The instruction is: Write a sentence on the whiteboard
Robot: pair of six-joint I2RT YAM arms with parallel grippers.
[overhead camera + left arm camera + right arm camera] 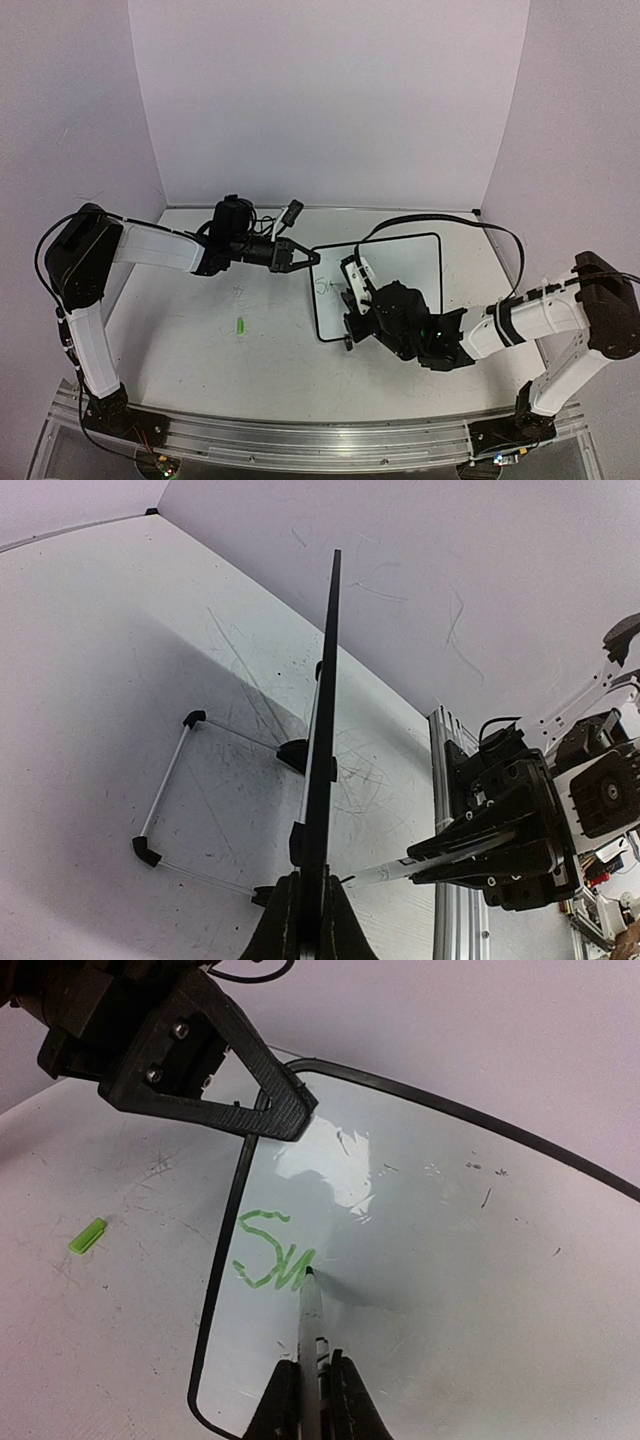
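Note:
The whiteboard (400, 262) (470, 1260) stands right of the table's middle, black-framed and glossy. My left gripper (303, 257) (305, 925) is shut on its left edge, and that view shows the board (326, 680) edge-on. My right gripper (353, 288) (311, 1400) is shut on a white marker (310, 1325) (395, 871), whose tip touches the board. The sentence (268, 1256) (326, 287) is green cursive near the board's left edge; only "Sm" shows.
A small green marker cap (241, 326) (87, 1235) lies on the table left of the board. A thin wire stand with black corner feet (165, 790) rests behind the board. Faint grey scribbles mark the tabletop (370, 770). Purple walls enclose the table.

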